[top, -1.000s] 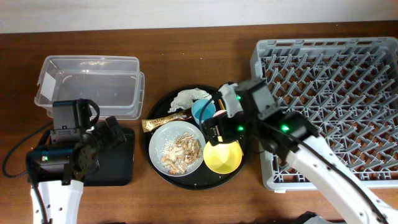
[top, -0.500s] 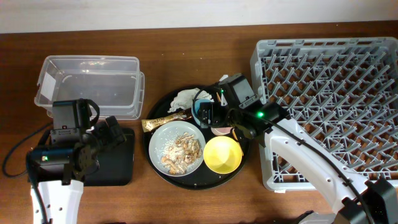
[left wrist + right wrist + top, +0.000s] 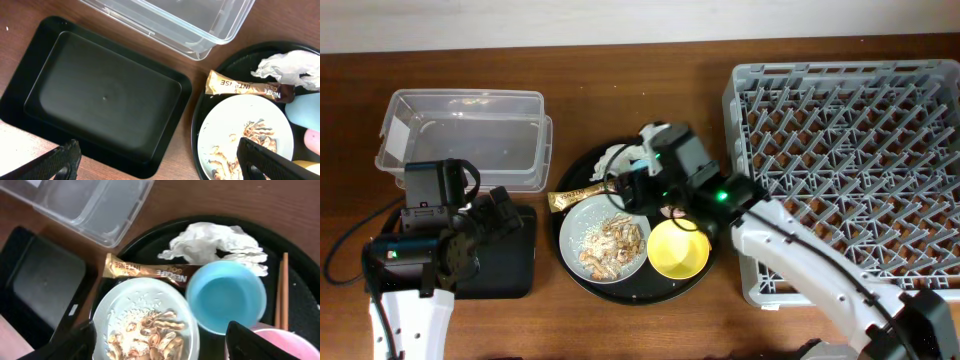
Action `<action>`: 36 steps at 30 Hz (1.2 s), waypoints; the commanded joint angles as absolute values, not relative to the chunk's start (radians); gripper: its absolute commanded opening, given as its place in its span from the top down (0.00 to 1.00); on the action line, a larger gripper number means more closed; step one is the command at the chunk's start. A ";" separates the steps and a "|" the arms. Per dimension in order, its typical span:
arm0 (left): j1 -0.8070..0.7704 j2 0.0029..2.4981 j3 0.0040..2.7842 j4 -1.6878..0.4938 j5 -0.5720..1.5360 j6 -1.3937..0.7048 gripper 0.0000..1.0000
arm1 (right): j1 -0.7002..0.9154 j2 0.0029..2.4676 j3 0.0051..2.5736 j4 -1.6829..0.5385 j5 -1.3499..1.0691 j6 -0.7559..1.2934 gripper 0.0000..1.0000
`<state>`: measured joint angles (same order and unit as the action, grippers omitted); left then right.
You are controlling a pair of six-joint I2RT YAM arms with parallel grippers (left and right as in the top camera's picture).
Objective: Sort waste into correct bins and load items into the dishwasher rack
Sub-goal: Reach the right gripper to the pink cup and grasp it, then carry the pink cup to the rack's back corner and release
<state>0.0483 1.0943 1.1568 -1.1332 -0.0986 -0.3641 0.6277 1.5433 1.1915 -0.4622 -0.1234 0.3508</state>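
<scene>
My right gripper (image 3: pixel 636 186) (image 3: pixel 166 342) is open and empty, hovering over the round black tray between the pale grey plate (image 3: pixel 145 322) with tan food scraps (image 3: pixel 152 335) and the blue cup (image 3: pixel 226 296). The white tissue (image 3: pixel 215 242) and the gold-and-brown wrapper (image 3: pixel 145 270) lie just behind them. The chopsticks (image 3: pixel 284 290) lie at the right and the pink cup (image 3: pixel 282 345) below them. The yellow bowl (image 3: pixel 678 250) sits at the tray's front. My left gripper (image 3: pixel 498 212) (image 3: pixel 162 167) is open and empty over the near edge of the shallow black tray (image 3: pixel 105 95). The clear tub (image 3: pixel 460 135) stands behind it. The grey rack (image 3: pixel 860 150) is at the right.
The round black tray (image 3: pixel 620 292) holds all the dishes and waste in the middle of the brown table. In the overhead view my right arm hides the blue cup and chopsticks. The rack stands close to the round tray's right rim.
My right arm has swung left and back across the round tray, from over the yellow bowl to over the blue cup and plate. The left arm has not moved.
</scene>
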 commanded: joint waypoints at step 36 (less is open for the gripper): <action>0.055 1.091 1.168 -1.132 -0.110 -0.381 0.01 | 0.711 1.724 1.168 -0.684 0.237 0.555 0.43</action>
